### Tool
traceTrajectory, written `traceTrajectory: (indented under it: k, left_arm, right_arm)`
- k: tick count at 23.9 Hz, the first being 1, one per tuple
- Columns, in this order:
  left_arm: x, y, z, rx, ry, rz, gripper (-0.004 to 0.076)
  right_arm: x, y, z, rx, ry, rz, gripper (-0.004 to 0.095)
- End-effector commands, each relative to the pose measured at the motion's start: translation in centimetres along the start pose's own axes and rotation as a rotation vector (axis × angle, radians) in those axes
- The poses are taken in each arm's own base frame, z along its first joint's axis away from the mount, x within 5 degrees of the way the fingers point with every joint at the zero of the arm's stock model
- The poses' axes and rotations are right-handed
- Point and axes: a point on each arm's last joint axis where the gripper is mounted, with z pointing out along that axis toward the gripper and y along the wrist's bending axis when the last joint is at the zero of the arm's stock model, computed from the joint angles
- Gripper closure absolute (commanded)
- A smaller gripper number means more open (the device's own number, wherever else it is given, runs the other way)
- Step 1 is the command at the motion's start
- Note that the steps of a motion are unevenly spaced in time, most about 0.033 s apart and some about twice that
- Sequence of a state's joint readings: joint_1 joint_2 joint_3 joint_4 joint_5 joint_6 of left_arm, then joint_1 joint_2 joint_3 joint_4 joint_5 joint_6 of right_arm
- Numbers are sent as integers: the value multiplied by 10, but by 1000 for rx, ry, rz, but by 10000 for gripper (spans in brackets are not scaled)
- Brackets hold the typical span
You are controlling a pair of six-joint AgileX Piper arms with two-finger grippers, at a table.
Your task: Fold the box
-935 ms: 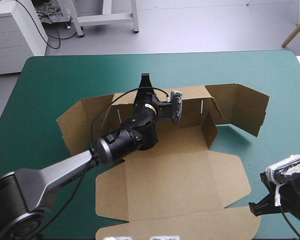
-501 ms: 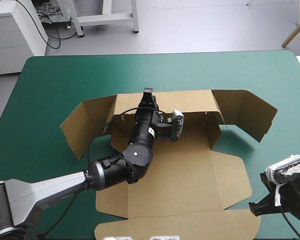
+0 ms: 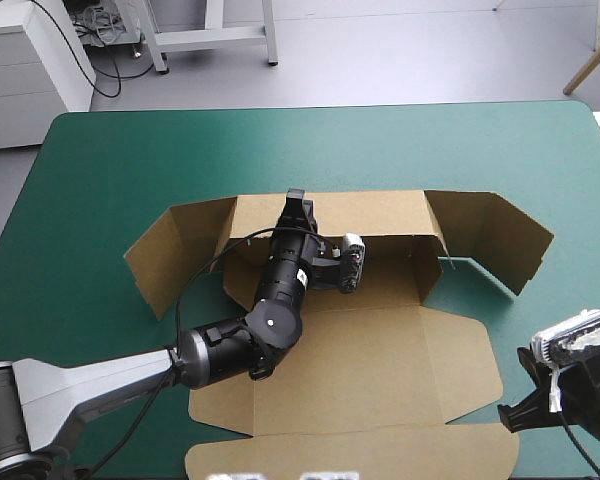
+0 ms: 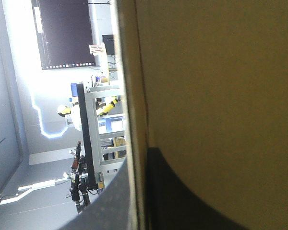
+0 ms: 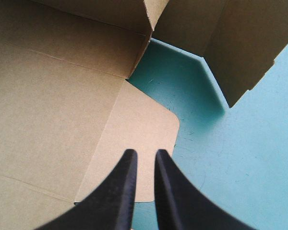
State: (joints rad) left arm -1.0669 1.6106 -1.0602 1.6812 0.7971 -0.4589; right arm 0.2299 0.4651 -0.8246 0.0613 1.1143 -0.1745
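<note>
The left pincer (image 3: 297, 201) pinches the raised far wall of the brown cardboard box (image 3: 370, 350); the right pincer (image 5: 144, 154), nearly pressed together, hovers over that box's rounded flap.

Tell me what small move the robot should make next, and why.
Probably the left pincer should pull the brown cardboard box's far wall slightly more upright: it is shut on that wall's top edge, both end wings splay outward, and the right pincer hovers slightly open by a rounded flap.
</note>
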Motion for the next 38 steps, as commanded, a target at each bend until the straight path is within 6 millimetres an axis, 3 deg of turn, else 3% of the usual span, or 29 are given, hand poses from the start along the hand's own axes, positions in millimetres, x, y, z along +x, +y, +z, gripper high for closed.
traceTrajectory:
  k: [1,2,3,5,7,14,20,24,26,32,38]
  left_arm:
    - [1,30,-13,-128,-22,1,734]
    - [1,29,-12,-127,-22,2,734]
    - [1,29,-12,-123,-29,2,734]
    - [0,28,-12,-117,-37,2,734]
    - [-1,28,-12,-112,-48,3,734]
    - [-4,26,-12,-96,-76,5,734]
    - [-4,26,-12,-96,-76,3,734]
    - [-4,26,-12,-96,-76,3,734]
    - [-4,26,-12,-96,-76,5,734]
    - [-4,26,-12,-97,-74,5,734]
    - [-4,26,-12,-97,-74,5,734]
  right_arm:
    - [-10,-2,-3,16,-70,1,453]
    - [-10,-2,-3,16,-70,1,377]
    - [-11,-2,-2,16,-68,2,203]
    - [-13,-3,1,16,-59,20,77]
    - [-17,-4,7,19,-47,28,24]
    - [-67,-25,53,138,-79,92,34]
    - [-129,-36,82,136,-58,97,34]
    - [-186,-47,104,145,-43,77,34]
    - [-204,-53,115,168,-13,64,34]
    - [-229,-65,150,223,49,32,34]
    - [-222,-96,181,254,153,114,34]
